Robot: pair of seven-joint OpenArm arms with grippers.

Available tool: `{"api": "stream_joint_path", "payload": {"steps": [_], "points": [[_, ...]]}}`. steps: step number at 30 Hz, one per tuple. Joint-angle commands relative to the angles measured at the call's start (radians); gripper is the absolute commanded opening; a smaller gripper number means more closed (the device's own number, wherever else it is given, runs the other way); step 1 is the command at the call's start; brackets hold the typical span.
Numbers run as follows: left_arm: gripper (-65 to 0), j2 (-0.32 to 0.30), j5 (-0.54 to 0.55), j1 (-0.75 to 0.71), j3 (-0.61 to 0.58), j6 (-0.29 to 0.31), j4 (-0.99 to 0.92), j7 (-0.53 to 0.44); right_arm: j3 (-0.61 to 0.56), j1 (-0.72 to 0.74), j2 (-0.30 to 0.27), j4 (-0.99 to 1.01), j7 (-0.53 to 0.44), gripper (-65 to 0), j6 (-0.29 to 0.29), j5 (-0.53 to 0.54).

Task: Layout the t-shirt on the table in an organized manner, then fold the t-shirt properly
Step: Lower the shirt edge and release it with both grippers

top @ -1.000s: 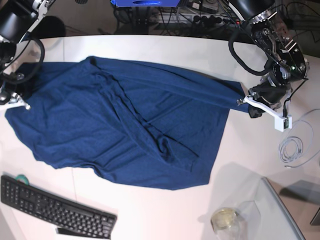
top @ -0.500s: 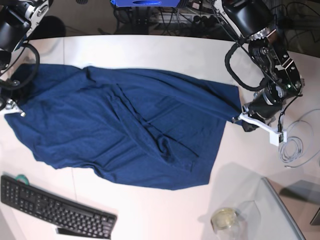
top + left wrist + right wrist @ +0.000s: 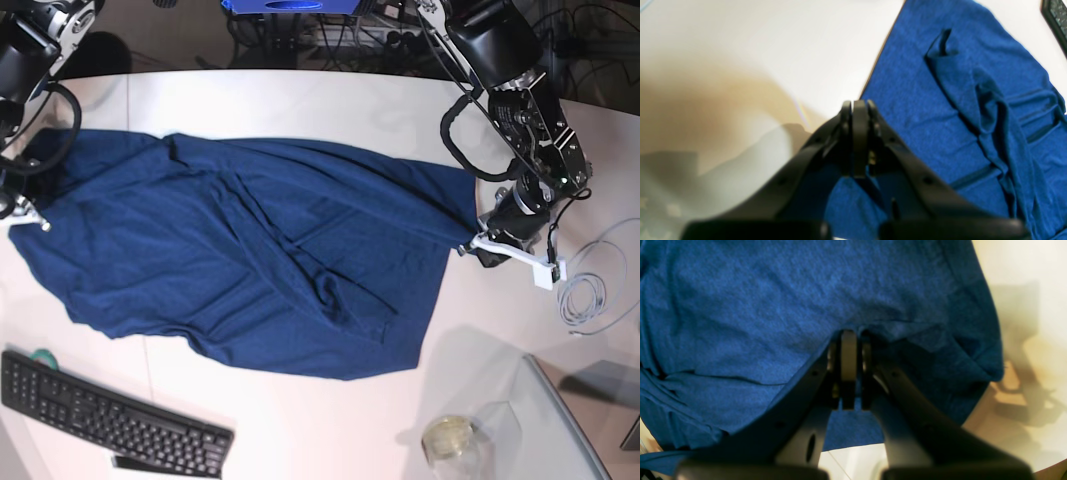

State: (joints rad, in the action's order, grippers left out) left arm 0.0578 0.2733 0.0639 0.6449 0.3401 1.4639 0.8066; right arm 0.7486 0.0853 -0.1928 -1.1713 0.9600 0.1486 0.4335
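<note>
Left tool (image 3: 855, 111) was pressed together on a corner of the dark navy-blue soft-fabric t-shirt (image 3: 250, 260); right tool (image 3: 848, 340) likewise pinched the opposite edge of that shirt. Shirt lay spread across the white smooth-topped counter (image 3: 330, 110), stretched between the two tools, with a diagonal ridge of bunched folds (image 3: 300, 270) running through its middle. Black keyboard (image 3: 110, 420) sat near the shirt's front hem; a coiled white cable (image 3: 590, 300) lay just beyond the shirt's left-tool end.

Judgement: layout step, still incomplete. Best done by keeping both pinches firm, pulling apart evenly and low to flatten the ridge, without dragging the hem onto the keyboard.
</note>
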Motion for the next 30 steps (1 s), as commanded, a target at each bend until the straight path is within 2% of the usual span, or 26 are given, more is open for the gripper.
{"api": "stream_joint_path", "payload": {"steps": [1, 6, 15, 21, 23, 26, 28, 29, 30], "points": [[-65.0, -0.009, 0.014, 0.014, -0.001, 0.003, 0.018, -0.019, 0.005, 0.017, -0.018, -0.017, -0.019, -65.0, -0.001, 0.008], [-65.0, -0.009, 0.016, 0.014, 0.005, 0.003, 0.018, -0.02, 0.007, 0.011, -0.018, -0.017, -0.062, -65.0, -0.001, 0.008], [-65.0, -0.008, 0.017, 0.014, 0.008, 0.003, 0.018, -0.022, 0.01, 0.011, -0.012, -0.017, -0.066, -65.0, -0.001, 0.008], [-65.0, -0.005, 0.016, 0.012, -0.001, 0.003, 0.016, -0.079, 0.059, 0.012, -0.009, -0.017, -0.066, -64.2, -0.001, 0.009], [-65.0, -0.005, 0.016, 0.012, -0.001, 0.003, 0.001, -0.08, 0.059, 0.012, -0.009, -0.019, -0.066, -57.6, -0.001, 0.009], [-65.0, -0.005, 0.016, 0.014, -0.001, 0.003, -0.018, -0.082, 0.061, 0.012, -0.009, -0.026, -0.068, -43.7, -0.001, 0.015], [-65.0, -0.005, 0.022, 0.014, -0.001, 0.003, -0.018, -0.082, 0.061, 0.009, -0.004, -0.028, -0.097, -36.5, 0.003, 0.017], [-61.2, -0.005, 0.022, 0.014, 0.002, 0.003, -0.016, -0.083, 0.061, 0.008, 0.008, -0.031, -0.117, -35.7, 0.004, 0.017], [-54.1, -0.005, 0.024, 0.014, 0.006, 0.003, -0.015, -0.083, 0.061, -0.009, 0.017, -0.048, -0.138, -35.9, 0.007, 0.017]]}}
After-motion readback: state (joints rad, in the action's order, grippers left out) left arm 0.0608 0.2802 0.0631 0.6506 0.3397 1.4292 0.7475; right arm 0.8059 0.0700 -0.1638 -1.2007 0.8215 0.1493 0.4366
